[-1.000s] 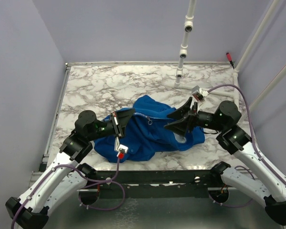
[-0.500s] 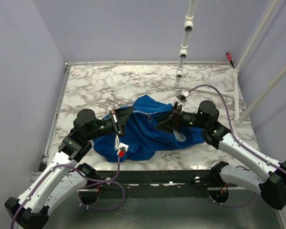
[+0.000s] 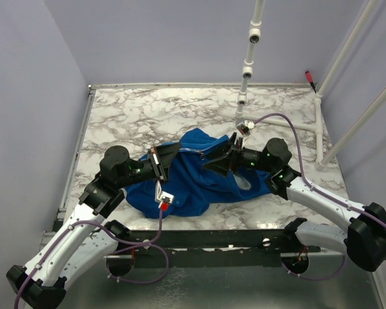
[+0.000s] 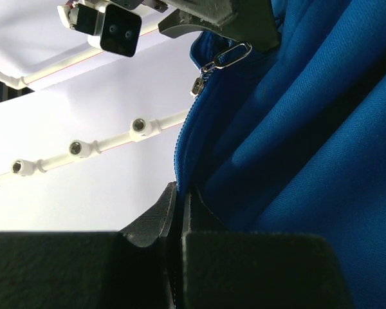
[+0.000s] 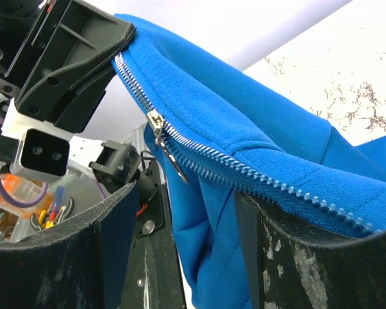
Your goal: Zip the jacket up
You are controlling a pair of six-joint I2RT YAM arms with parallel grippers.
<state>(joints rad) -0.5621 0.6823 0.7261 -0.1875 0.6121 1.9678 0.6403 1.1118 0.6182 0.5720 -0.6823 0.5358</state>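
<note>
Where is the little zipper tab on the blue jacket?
In the right wrist view, the zipper tab sits on the jacket, left of middle, just below the left gripper pinching the edge and above the open right gripper.

Jacket zipper's end, apparently off-frame

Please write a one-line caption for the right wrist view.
Right fingers, open, face the zipper slider of the blue jacket; left fingers clamp its edge.
</note>
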